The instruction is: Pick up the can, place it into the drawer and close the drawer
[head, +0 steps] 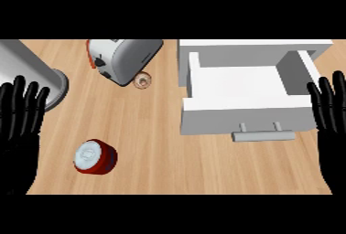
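Note:
A red can (pixel 95 156) with a silver top stands upright on the wooden counter, at the lower left. The white drawer (pixel 197 81) is pulled out at the upper right, its inside bare, with a grey bar handle (pixel 263 135) on its front. My left hand (pixel 19 123) rests open at the left edge, fingers up, a short way left of the can. Along the right edge my right hand (pixel 331 114) rests open too, just beside the drawer's right wall. Neither hand touches anything.
A silver toaster (pixel 123 57) lies at the back, left of the drawer, with a small doughnut (pixel 143 81) in front of it. A large grey metal cylinder (pixel 30 68) stands at the far left, behind my left hand.

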Controlling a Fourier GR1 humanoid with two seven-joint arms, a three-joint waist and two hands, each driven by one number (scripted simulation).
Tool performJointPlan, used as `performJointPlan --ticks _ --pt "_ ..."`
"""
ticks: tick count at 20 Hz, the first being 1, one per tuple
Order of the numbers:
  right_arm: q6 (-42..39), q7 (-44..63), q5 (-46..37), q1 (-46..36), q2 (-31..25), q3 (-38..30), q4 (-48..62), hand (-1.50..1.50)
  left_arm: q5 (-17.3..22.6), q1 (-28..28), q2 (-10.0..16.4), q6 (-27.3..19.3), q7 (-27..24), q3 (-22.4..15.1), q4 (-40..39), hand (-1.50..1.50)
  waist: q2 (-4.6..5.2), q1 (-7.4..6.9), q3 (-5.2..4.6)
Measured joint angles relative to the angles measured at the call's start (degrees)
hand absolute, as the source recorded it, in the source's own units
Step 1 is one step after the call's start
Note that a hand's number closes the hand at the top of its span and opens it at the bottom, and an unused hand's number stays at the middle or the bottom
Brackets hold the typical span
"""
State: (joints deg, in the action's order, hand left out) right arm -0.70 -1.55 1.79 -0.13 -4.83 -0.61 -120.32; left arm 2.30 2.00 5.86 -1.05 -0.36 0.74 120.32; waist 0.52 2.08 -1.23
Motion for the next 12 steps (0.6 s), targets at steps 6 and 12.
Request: performJointPlan --ticks 6,12 --pt "0.07 1.23 0.33 2.10 0.14 -0.58 -1.83 -1.50 -1.65 10.34 -1.48 0.19 -0.59 -2.26 8.58 -1.50 -0.55 -1.99 0.96" --pt "3.50 10.89 -0.47 5.07 0.64 -2.13 -0.99 -1.50 -2.23 19.41 -4.02 -4.96 10.52 -0.73 11.16 -1.50 -0.58 -2.67 1.18"
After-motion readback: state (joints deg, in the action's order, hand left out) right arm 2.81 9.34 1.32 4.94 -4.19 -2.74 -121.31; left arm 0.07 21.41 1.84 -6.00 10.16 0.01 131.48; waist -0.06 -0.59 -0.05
